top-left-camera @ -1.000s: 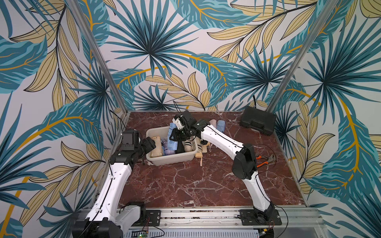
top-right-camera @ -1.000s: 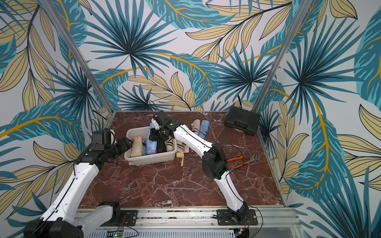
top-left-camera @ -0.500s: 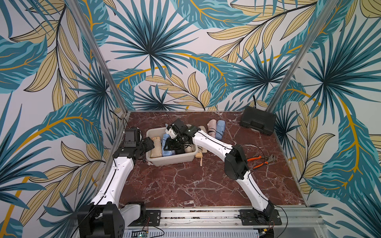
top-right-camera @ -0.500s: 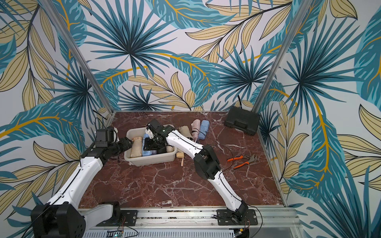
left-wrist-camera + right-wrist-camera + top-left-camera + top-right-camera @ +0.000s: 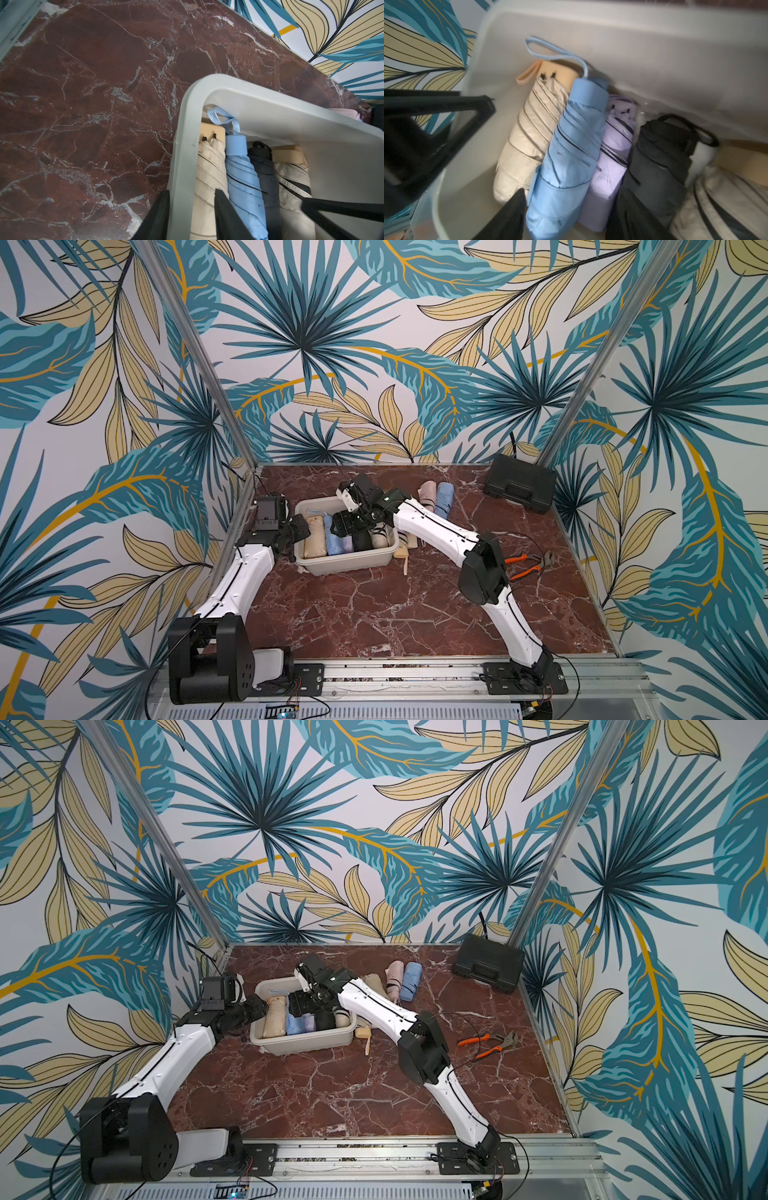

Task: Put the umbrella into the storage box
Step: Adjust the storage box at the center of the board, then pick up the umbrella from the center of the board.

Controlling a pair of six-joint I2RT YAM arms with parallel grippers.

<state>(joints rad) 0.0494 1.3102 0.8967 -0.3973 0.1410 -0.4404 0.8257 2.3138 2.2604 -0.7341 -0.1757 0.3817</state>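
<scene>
The off-white storage box (image 5: 349, 563) (image 5: 307, 1042) stands at the back left of the marble table and holds several folded umbrellas side by side. The light blue umbrella (image 5: 334, 537) (image 5: 571, 145) lies in it between a beige one (image 5: 527, 128) and a lilac one (image 5: 614, 149). Low over the box, my right gripper (image 5: 349, 524) (image 5: 571, 212) is open, one finger on each side of the blue and lilac umbrellas. My left gripper (image 5: 299, 529) (image 5: 191, 199) straddles the box's left wall (image 5: 182, 145). One of its fingers is outside, the other inside over the beige umbrella, with a gap showing.
A pink umbrella (image 5: 427, 494) and a blue umbrella (image 5: 444, 498) lie on the table behind the right arm. Another beige one with a wooden handle (image 5: 405, 549) lies just right of the box. Orange-handled pliers (image 5: 525, 565) lie at right, a black case (image 5: 519, 488) at the back right.
My right gripper came down into the box with the light blue umbrella and opened, letting it go. My left gripper moved onto the box's left wall and its jaws narrowed.
</scene>
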